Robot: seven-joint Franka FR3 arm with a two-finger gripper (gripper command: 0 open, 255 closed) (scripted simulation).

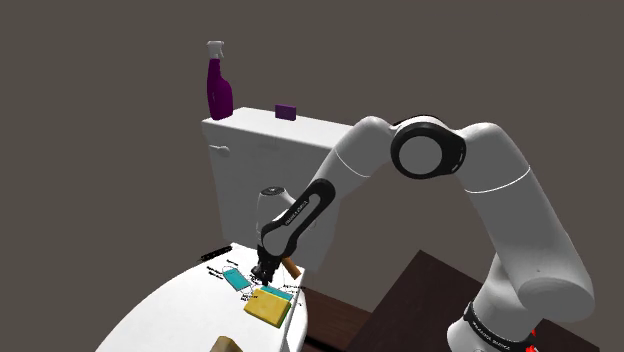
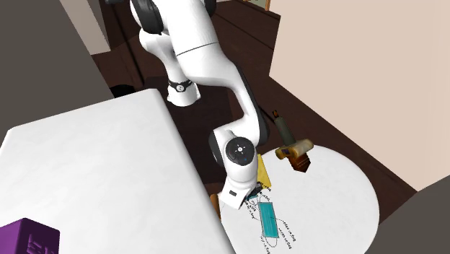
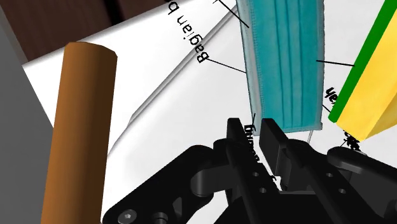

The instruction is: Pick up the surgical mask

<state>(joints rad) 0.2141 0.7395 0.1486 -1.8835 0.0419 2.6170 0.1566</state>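
Note:
The surgical mask [image 3: 283, 57] is teal and pleated, and it lies flat on a white round lid [image 1: 170, 310] over black printed lettering. My black gripper [image 3: 254, 137] stands at the mask's near corner, its fingers almost together with that corner's edge just beyond their tips. From the side, the gripper [image 1: 263, 272] points down between the mask [image 1: 234, 278] and a yellow sponge [image 1: 268, 307]. From above, the gripper [image 2: 254, 198] touches the end of the mask [image 2: 269, 219].
The yellow sponge [image 3: 369, 95] with a green face lies close beside the mask. A brown cylinder [image 3: 76, 127] lies on the gripper's other side. A white tank [image 1: 270, 170] behind the lid carries a purple spray bottle [image 1: 218, 85] and a small purple box [image 1: 286, 111]. A brown brush-like object [image 2: 296, 151] lies on the lid's edge.

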